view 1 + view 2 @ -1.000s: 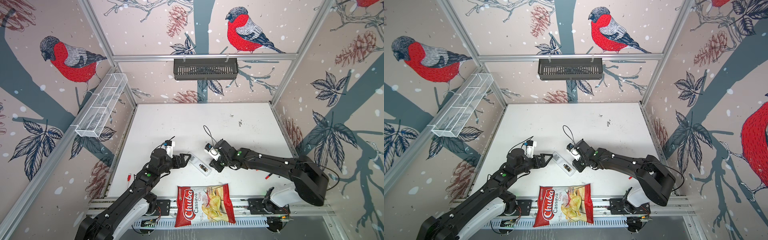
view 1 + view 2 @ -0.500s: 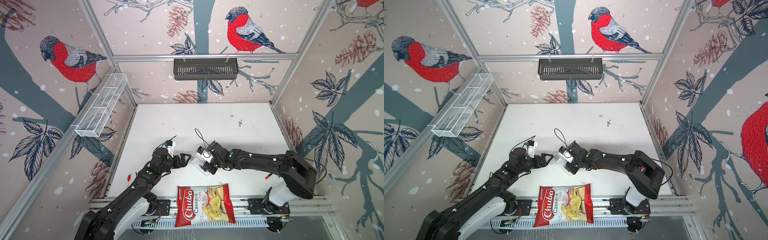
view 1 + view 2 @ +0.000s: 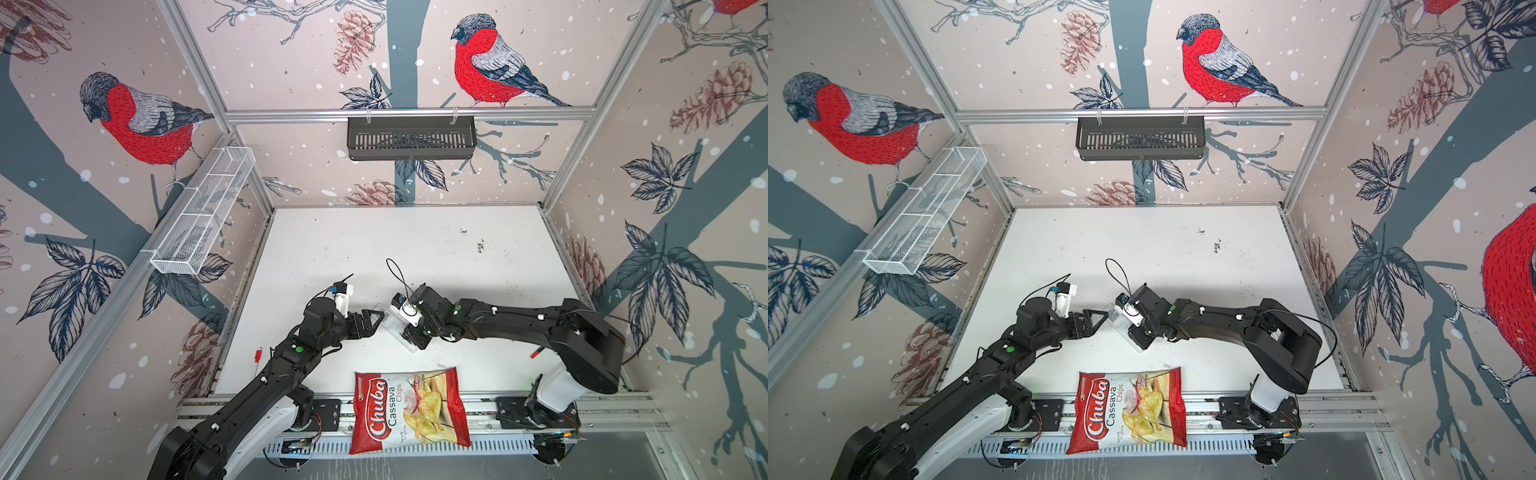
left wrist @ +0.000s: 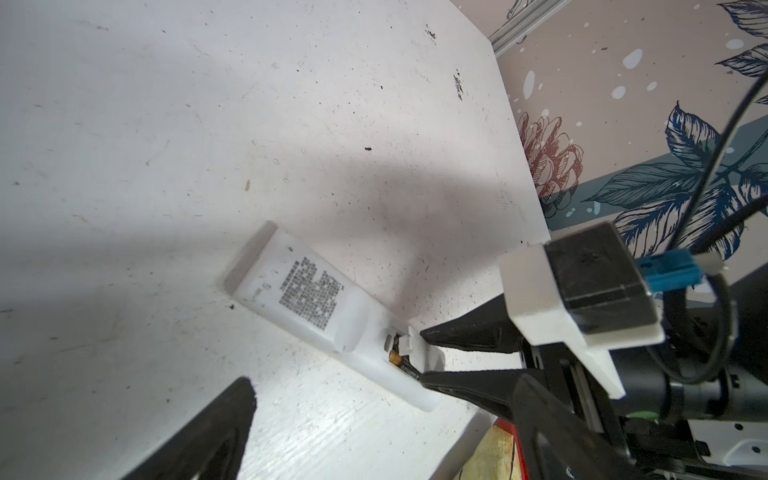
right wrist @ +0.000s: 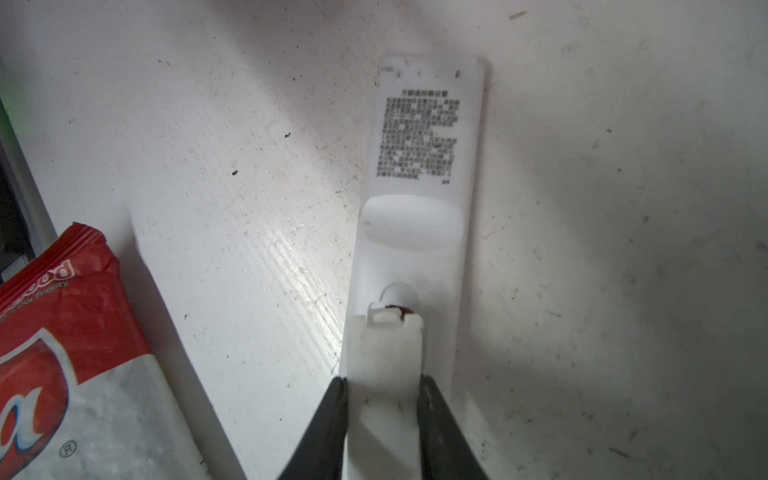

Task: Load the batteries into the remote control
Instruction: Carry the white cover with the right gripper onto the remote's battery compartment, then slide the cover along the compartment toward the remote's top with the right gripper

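Note:
The remote control [image 4: 316,299] lies back up on the table, printed text showing [image 5: 424,166]; in both top views it is partly under the right wrist [image 3: 384,316] [image 3: 1119,325]. My right gripper [image 5: 382,395] [image 3: 411,338] [image 3: 1138,338] is shut on a white battery cover [image 5: 388,345], which rests over the remote's battery bay. A battery's gold end [image 4: 395,358] peeks out at the cover's tab edge [image 5: 405,309]. My left gripper [image 4: 382,449] [image 3: 372,322] [image 3: 1096,318] stands open beside the remote's far end, holding nothing.
A red Chuba chips bag [image 3: 409,409] [image 5: 50,353] lies at the table's front edge near the remote. Small red-tipped bits lie at the left [image 3: 258,355] and right [image 3: 535,354]. A black basket [image 3: 411,137] and a white mesh basket [image 3: 203,216] hang on the walls.
My right gripper has moved left and toward the front with the cover, from beside the remote to over its dark battery bay, now hidden. The left arm has barely moved.

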### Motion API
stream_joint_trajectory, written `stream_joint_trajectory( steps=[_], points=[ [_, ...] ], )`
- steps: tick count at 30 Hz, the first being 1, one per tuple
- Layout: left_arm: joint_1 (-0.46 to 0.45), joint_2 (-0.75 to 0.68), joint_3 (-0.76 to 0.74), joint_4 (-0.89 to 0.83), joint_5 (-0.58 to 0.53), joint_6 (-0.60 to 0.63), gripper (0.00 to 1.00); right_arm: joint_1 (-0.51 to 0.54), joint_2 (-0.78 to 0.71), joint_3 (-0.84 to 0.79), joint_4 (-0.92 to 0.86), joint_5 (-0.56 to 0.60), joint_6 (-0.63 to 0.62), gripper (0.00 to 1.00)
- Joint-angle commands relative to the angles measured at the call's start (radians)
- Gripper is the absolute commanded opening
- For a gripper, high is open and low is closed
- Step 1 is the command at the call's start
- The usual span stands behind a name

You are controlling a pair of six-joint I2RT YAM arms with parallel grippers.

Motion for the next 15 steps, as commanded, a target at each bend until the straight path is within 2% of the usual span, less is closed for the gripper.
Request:
stream_joint_trajectory(
  steps=[1, 15],
  points=[
    [-0.003, 0.007, 0.001, 0.018, 0.013, -0.008, 0.97, 0.010, 0.020, 0.013, 0.017, 0.027, 0.033, 0.29],
    [-0.003, 0.002, 0.000, 0.023, 0.007, -0.004, 0.97, 0.021, 0.033, 0.021, 0.002, 0.101, 0.038, 0.29]
  ],
)
